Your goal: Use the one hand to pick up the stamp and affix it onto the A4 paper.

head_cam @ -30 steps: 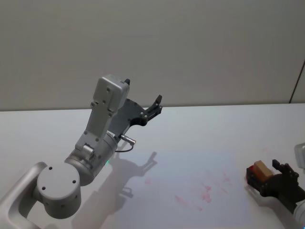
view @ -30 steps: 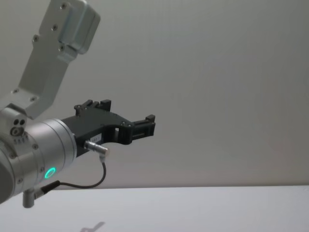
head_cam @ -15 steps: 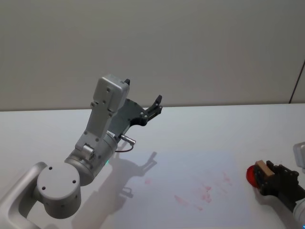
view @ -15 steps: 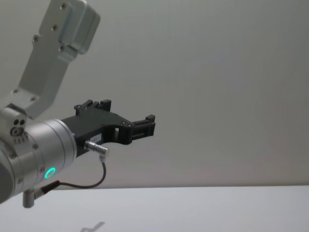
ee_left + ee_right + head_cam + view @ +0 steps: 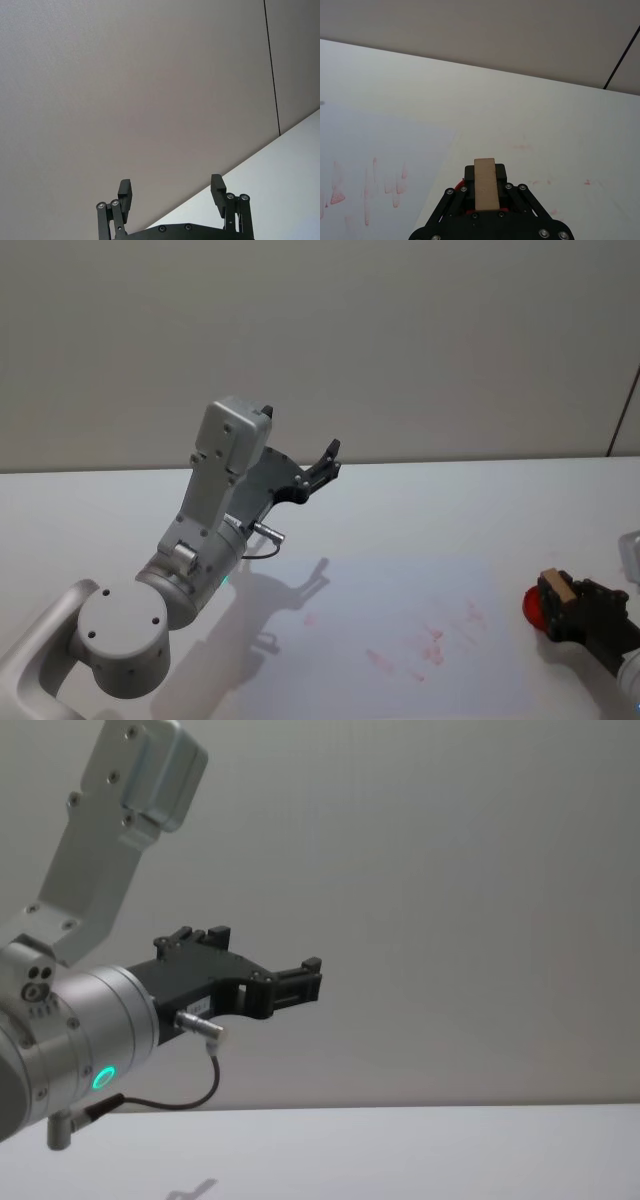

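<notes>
Stamp [image 5: 484, 186] sits clamped between right gripper [image 5: 485, 176] jaws; left gripper [image 5: 171, 186] raised, jaws apart.

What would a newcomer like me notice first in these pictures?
Most likely the big silver left arm, raised on the robot's left, with the left gripper open in mid-air and holding nothing. Next, low on the right, the right gripper is clamped on a small tan stamp. It sits just beside a pale paper dotted with reddish marks.
</notes>
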{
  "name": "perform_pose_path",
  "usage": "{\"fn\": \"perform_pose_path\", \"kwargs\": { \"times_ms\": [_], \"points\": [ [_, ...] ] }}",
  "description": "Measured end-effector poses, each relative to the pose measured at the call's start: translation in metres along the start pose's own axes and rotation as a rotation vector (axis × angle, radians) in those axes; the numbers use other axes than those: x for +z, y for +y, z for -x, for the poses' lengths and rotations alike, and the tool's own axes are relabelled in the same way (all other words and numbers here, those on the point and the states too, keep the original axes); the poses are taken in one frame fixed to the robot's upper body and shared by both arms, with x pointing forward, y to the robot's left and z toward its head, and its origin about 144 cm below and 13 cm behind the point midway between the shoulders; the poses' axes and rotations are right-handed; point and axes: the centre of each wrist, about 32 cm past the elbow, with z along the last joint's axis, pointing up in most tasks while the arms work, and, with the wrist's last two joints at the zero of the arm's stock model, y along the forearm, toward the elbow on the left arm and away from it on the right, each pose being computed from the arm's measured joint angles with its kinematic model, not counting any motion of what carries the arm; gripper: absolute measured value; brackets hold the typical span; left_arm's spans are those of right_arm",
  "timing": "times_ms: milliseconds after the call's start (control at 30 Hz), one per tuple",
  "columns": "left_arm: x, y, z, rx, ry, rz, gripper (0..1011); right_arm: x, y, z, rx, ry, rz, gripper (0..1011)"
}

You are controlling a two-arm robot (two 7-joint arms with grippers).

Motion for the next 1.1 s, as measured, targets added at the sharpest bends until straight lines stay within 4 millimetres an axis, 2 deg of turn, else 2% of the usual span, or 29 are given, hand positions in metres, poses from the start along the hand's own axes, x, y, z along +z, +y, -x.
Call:
{"fn": "perform_pose_path", "kwargs": {
  "times_ms": [467,1100],
  "points": [
    [0.0,0.0,0.0,0.0,0.0,0.0,1001,0.014,0.002,0.005,0.064,0.017,-0.06,220],
    [0.0,0.0,0.0,0.0,0.0,0.0,1001,0.024,0.01,0.047,0.194,-0.009,-0.084,220]
  ]
}}
